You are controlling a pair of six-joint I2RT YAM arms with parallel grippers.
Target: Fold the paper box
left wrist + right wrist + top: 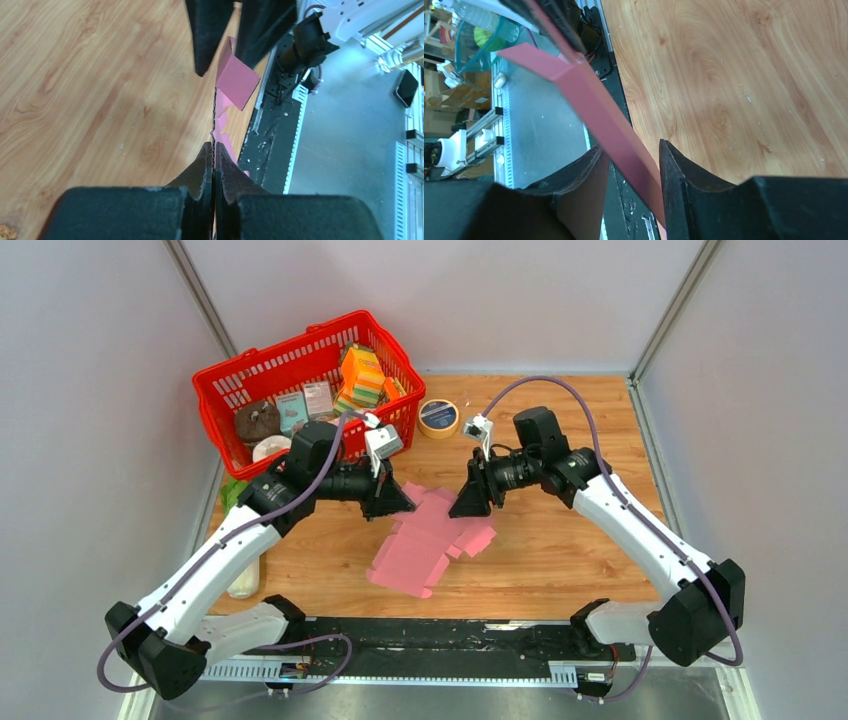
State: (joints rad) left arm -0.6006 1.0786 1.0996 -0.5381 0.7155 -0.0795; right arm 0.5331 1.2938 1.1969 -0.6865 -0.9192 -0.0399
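Observation:
The paper box (430,537) is a flat pink notched cut-out with flaps, tilted up off the wooden table in the middle. My left gripper (401,503) is shut on its far left edge; in the left wrist view (215,148) the thin card (236,80) runs edge-on out of the closed fingers. My right gripper (470,503) is open at the box's far right edge. In the right wrist view a folded pink flap (594,100) passes between its spread fingers (631,150), close to the right finger.
A red basket (222,373) at the back left holds striped packs (362,375) and small cartons. A tape roll (439,417) lies right of it. A bottle (243,580) lies by the left arm. Walls close in on three sides.

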